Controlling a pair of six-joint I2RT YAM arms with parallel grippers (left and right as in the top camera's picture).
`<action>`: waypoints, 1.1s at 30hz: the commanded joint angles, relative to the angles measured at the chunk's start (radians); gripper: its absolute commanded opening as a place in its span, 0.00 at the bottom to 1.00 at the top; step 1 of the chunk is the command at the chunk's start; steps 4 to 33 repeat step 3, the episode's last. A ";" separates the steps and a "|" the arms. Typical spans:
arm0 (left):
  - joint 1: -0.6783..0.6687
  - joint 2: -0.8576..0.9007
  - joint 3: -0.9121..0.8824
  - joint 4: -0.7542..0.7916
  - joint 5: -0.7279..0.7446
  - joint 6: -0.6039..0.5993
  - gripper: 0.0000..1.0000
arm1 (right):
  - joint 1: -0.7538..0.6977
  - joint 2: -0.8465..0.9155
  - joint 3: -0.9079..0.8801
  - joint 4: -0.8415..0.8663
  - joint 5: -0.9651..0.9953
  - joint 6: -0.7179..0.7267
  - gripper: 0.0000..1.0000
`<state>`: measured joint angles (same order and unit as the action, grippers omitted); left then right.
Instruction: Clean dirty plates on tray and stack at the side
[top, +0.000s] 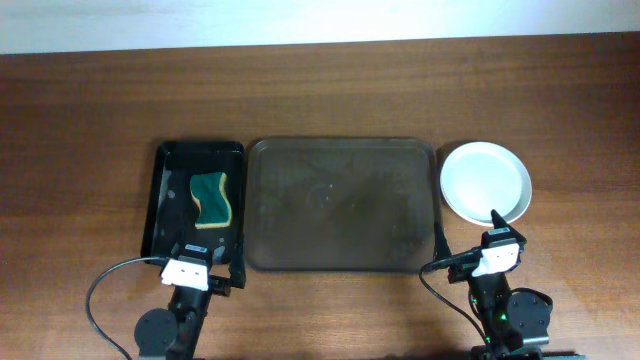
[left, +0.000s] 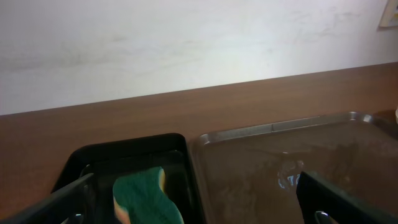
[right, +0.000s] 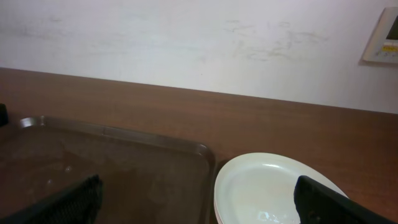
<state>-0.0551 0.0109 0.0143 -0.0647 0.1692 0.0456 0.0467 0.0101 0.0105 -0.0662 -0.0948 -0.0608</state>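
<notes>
Looking down from overhead, the tray (top: 340, 205) lies bare; the plates (top: 485, 182) sit stacked on the counter (top: 100, 100) at its right, seemingly clean; left wrist view, the left claw (left: 196, 180) gapes wide above the sponge (left: 140, 199); right wrist view, the right claw (right: 199, 183) gapes wide near the plates; a careless swing there could topple them.

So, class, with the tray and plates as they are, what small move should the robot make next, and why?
Probably none: stay parked. The brown tray holds no plates, the white plates appear stacked to its right, top one clean, and the sponge lies in the black tray.
</notes>
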 joint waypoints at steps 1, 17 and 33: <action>-0.003 -0.006 -0.005 0.000 0.018 0.016 0.99 | 0.008 -0.006 -0.005 -0.005 0.002 -0.006 0.99; -0.003 -0.006 -0.005 0.000 0.018 0.016 0.99 | 0.008 -0.006 -0.005 -0.005 0.002 -0.006 0.99; -0.003 -0.006 -0.005 0.000 0.018 0.016 0.99 | 0.008 -0.006 -0.005 -0.005 0.002 -0.006 0.99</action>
